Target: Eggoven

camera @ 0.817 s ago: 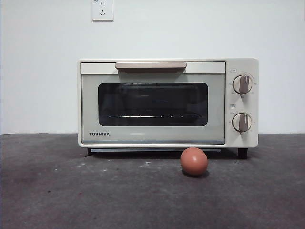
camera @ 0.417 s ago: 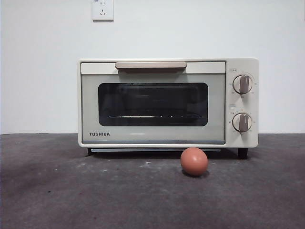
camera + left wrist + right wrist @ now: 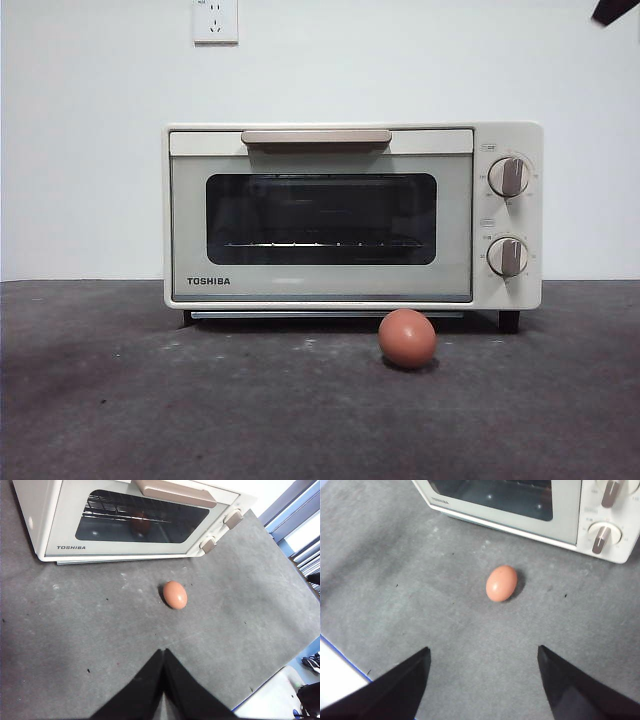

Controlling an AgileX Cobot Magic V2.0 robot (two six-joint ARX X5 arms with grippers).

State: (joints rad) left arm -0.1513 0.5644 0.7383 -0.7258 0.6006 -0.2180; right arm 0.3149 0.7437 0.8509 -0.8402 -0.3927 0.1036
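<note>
Closed toaster oven [image 3: 352, 215] at the far side of the table [image 3: 150, 410], egg [image 3: 407, 338] lying loose just in front of its right half. Right gripper [image 3: 484, 667] spread wide and still well above the table, left gripper [image 3: 163, 652] pinched together, empty. Best to centre the wide jaws over the egg, lower gently, close softly to avoid rolling or cracking.

A: How is the light?
B: Bright and even; the egg [image 3: 407, 338] casts a small soft shadow on the grey mat [image 3: 200, 400].
A: Any glare or blur?
B: Faint reflections on the oven window [image 3: 142, 517]; the right wrist view is slightly soft.
</note>
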